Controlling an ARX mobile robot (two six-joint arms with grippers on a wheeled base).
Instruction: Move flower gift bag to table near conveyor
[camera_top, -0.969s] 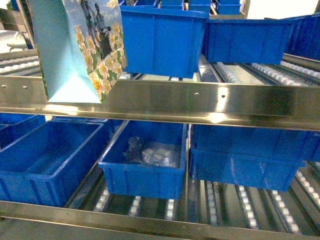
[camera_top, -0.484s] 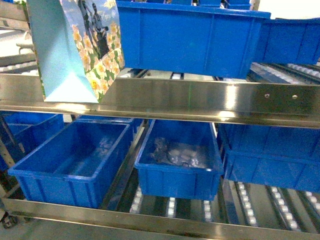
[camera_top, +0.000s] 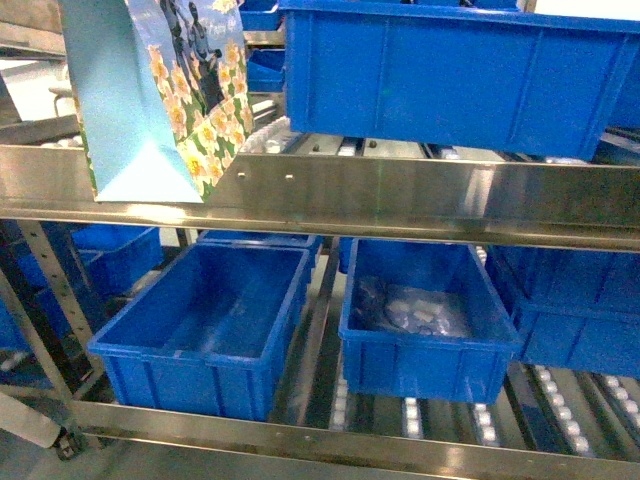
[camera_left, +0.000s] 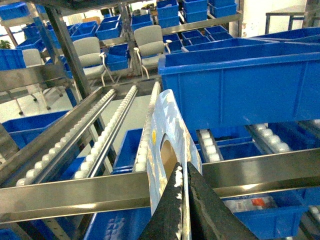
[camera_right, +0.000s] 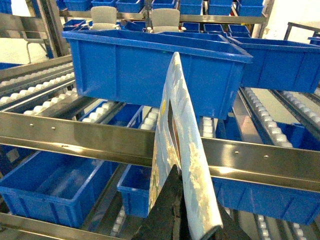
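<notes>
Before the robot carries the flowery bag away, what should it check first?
1. Left gripper shut on the flower gift bag: ok.
2. Right gripper shut on the bag's other edge: ok.
3. Bag off the conveyor, hanging in front of its steel rail: ok.
4. Bag clear of the big blue crate: ok, there is a gap.
5. Table in sight to aim for: ok, both wrist views show it far off.
6. Anything inside the bag: cannot tell.
</notes>
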